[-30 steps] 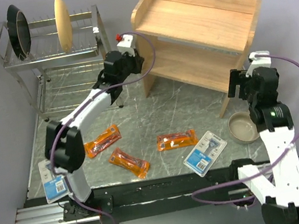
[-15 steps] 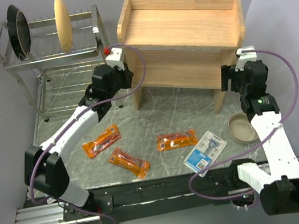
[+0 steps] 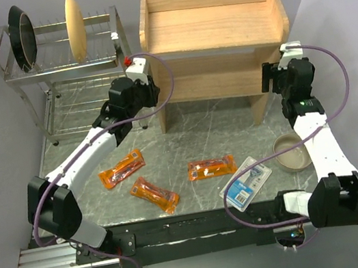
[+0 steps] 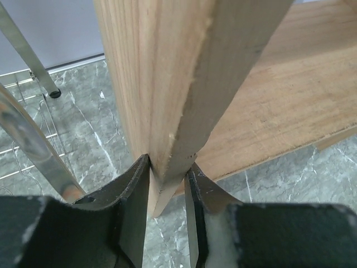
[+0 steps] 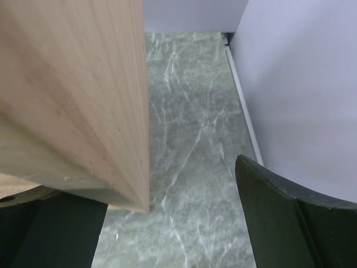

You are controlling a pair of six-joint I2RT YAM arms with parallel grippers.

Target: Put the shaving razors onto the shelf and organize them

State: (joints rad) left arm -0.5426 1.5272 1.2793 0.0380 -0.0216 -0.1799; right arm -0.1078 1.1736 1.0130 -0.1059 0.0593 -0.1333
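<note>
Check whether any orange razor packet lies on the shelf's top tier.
No: the shelf has a bare top tier, and all three orange packets lie on the table in front of it.

The shelf (image 3: 216, 27) has swung from skewed to square and shifted left toward the dish rack (image 3: 64, 72).

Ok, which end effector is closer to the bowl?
Right. The right end effector sits at the shelf's right side, just beyond the bowl; the left end effector grips the shelf's left side, far from it.
</note>
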